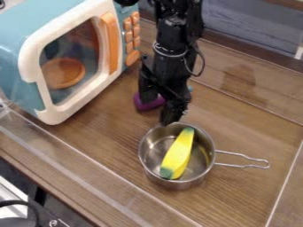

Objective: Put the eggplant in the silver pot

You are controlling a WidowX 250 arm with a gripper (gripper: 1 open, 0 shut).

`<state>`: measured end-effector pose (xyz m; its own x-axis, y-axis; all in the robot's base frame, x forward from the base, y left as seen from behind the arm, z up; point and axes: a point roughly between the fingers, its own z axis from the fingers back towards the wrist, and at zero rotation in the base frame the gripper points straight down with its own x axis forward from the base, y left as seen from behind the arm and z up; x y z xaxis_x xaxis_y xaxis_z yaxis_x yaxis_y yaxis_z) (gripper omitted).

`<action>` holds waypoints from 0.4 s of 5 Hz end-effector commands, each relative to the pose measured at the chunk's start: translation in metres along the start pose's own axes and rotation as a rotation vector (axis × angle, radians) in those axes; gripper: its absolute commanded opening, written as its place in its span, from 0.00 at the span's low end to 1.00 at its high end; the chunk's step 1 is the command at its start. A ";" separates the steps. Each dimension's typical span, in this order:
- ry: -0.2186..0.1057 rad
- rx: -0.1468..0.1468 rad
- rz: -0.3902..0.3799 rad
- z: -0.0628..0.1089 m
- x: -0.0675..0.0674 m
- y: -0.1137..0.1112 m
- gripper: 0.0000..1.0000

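The purple eggplant (145, 104) lies on the wooden table just behind the silver pot (147, 155), and only its left end and its teal right tip show. My gripper (159, 99) points straight down over it, low to the table. The jaws stand open, one finger on each side of the eggplant, and they do not press on it. The arm hides the rest of the eggplant. The silver pot sits in front of the gripper, right up against it, with its wire handle (244, 162) pointing right. A yellow banana-shaped item (179, 152) lies inside the pot.
A toy microwave (48, 35) in teal and cream stands at the left, its door shut and an orange bowl (63, 71) visible through the window. A clear low wall (83, 177) runs along the table's front edge.
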<state>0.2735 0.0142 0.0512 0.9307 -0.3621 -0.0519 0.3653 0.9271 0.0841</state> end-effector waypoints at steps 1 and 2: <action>-0.045 0.017 0.023 0.013 0.002 0.006 1.00; -0.055 0.018 0.030 0.016 0.002 0.008 1.00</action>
<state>0.2729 0.0171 0.0521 0.9364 -0.3475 -0.0495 0.3506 0.9329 0.0825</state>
